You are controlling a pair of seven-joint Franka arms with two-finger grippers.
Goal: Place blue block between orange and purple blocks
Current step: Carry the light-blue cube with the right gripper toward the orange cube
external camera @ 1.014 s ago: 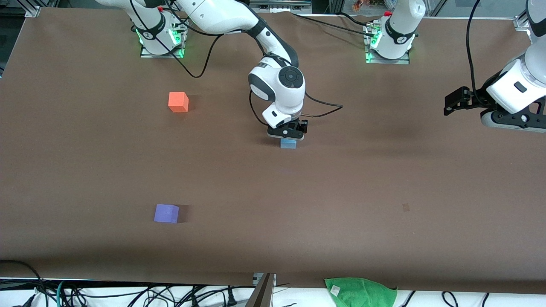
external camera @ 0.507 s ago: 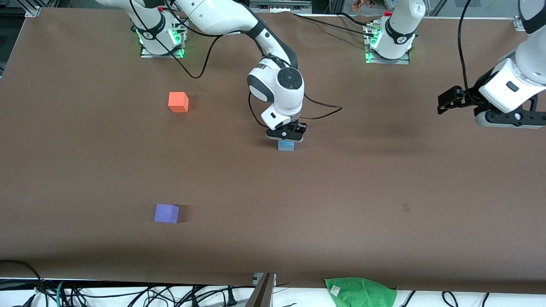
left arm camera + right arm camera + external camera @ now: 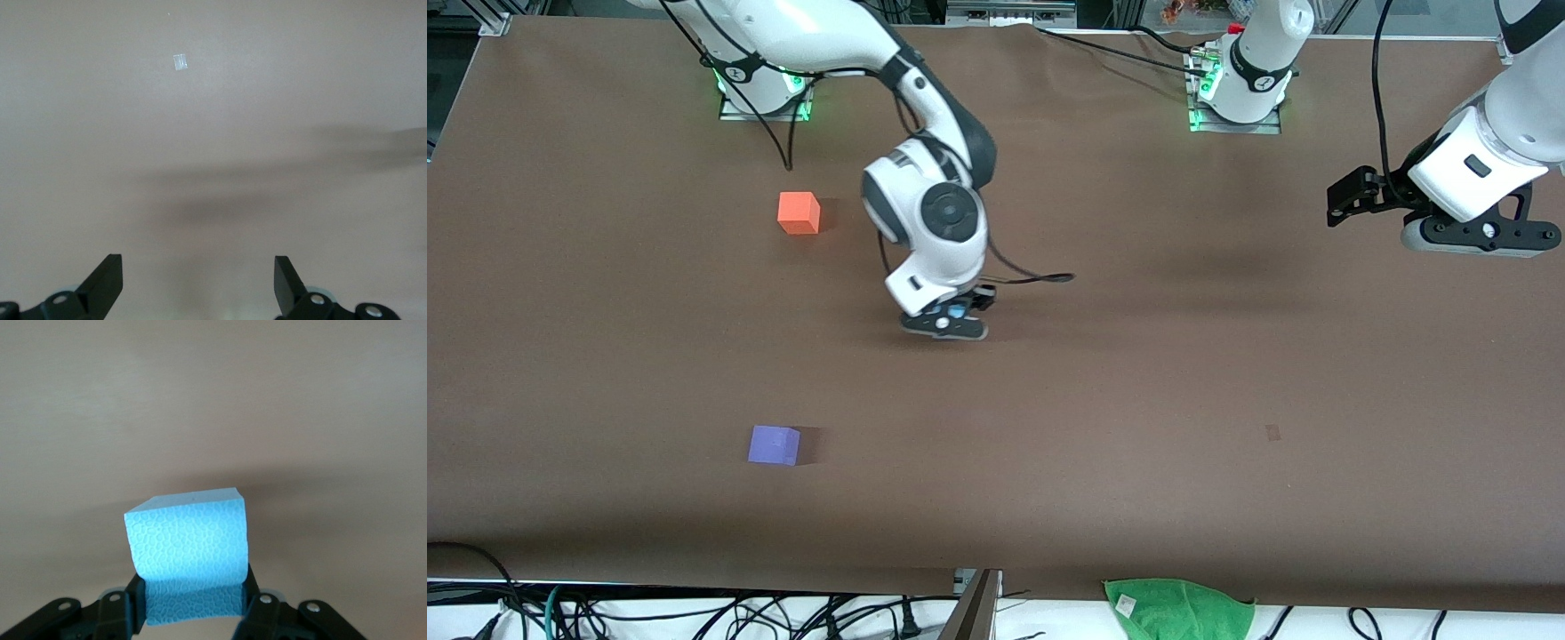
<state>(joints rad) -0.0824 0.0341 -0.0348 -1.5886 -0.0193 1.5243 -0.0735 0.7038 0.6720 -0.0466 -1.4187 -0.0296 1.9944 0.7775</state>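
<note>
My right gripper (image 3: 951,322) is shut on the blue block (image 3: 189,547) and holds it up over the bare middle of the table; in the front view only a sliver of the blue block (image 3: 957,312) shows under the hand. The orange block (image 3: 798,213) sits on the table near the right arm's base. The purple block (image 3: 774,444) sits nearer to the front camera, roughly in line with the orange one. My left gripper (image 3: 1343,203) is open and empty, up over the left arm's end of the table; its fingertips (image 3: 107,280) show only bare table between them.
A green cloth (image 3: 1178,607) lies at the table's front edge. Cables (image 3: 1040,277) trail from the right arm over the mat. A small pale mark (image 3: 179,62) is on the table under the left wrist.
My right gripper has lifted the blue block off the table and carried it toward the right arm's end and nearer the front camera. The left gripper has drifted slightly up and inward.
</note>
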